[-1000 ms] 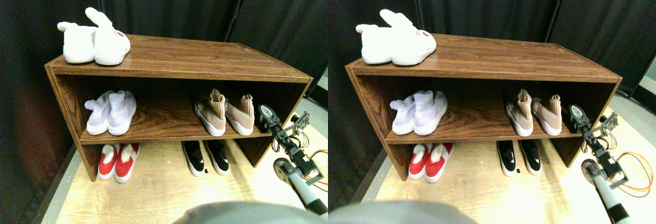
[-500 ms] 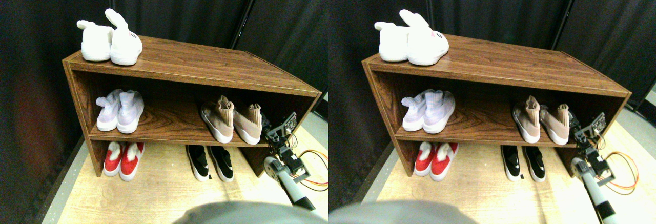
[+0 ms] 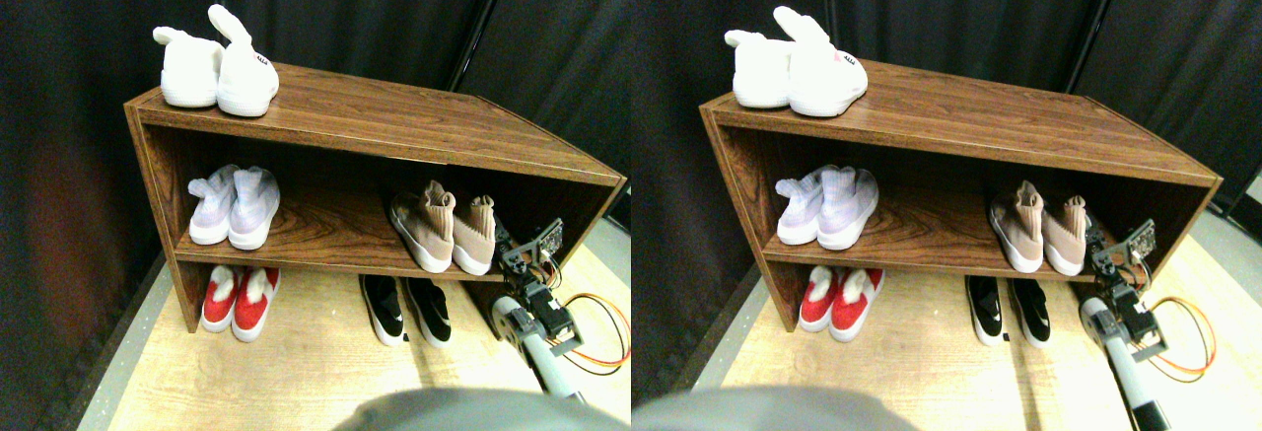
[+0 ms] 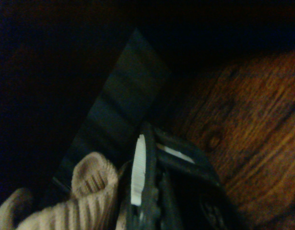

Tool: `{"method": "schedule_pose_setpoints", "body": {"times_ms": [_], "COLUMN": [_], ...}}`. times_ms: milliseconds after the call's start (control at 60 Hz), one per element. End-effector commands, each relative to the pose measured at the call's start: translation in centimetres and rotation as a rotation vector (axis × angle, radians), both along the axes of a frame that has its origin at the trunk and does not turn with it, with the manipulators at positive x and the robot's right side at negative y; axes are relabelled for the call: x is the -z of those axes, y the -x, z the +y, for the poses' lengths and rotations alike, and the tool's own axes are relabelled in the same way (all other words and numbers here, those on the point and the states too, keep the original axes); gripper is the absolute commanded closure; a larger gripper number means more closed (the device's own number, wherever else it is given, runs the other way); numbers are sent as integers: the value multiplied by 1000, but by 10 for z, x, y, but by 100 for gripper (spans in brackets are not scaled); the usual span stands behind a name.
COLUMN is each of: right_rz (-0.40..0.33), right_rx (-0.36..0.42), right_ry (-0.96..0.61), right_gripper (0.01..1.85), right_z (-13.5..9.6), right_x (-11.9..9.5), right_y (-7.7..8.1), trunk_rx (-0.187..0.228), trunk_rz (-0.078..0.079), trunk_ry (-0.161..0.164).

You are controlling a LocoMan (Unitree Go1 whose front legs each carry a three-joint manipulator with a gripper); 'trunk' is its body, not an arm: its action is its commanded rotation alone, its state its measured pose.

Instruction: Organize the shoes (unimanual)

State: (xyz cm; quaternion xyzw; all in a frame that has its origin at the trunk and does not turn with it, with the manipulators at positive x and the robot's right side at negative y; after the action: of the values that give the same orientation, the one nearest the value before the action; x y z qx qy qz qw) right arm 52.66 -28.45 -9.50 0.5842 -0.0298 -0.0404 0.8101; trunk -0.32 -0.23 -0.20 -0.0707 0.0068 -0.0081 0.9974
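Note:
Two tan knit sock sneakers (image 3: 424, 226) (image 3: 476, 239) stand side by side at the right end of the middle shelf, heels toward me. My right gripper (image 3: 507, 251) sits just right of the right tan shoe, at the shelf's front edge. In the wrist view that shoe's ribbed tan collar (image 4: 89, 187) lies right beside the dark jaw frame; whether they touch is unclear. A pair of black slip-ons (image 3: 406, 309) rests on the floor under the shelf.
The wooden rack (image 3: 394, 120) carries a white pair (image 3: 217, 71) on top and a lavender pair (image 3: 237, 204) on the left of the middle shelf. Below them, on the floor, stands a red pair (image 3: 242, 298). Orange cables (image 3: 601, 324) loop beside my arm. Dark curtains hang behind.
The camera has shifted. My gripper has moved lower and closer to the right tan shoe, which now stands nearer to its mate and more parallel to it.

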Motion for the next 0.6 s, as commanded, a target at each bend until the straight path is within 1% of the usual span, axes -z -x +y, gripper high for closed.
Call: {"method": "schedule_pose_setpoints", "body": {"times_ms": [17,167,367,500,517,600], "right_rz": [-9,-8,0,0,0,0], "right_rx": [-25,-38,-55,-46,-49,-50], "right_ry": [4,2,-4,1,2,1], "right_gripper": [180,180,180,180,180,180], "right_z": [8,11,13,13,13,12], "right_x": [-3,-1,0,1,1,1], "right_y": [1,-1,-3,-3,-3,-4], "trunk_rx": [-19,-19,-16,-16,-14,-10], "trunk_rz": [26,30,30,30,33,35], "trunk_ry": [10,10,9,9,9,8]}}
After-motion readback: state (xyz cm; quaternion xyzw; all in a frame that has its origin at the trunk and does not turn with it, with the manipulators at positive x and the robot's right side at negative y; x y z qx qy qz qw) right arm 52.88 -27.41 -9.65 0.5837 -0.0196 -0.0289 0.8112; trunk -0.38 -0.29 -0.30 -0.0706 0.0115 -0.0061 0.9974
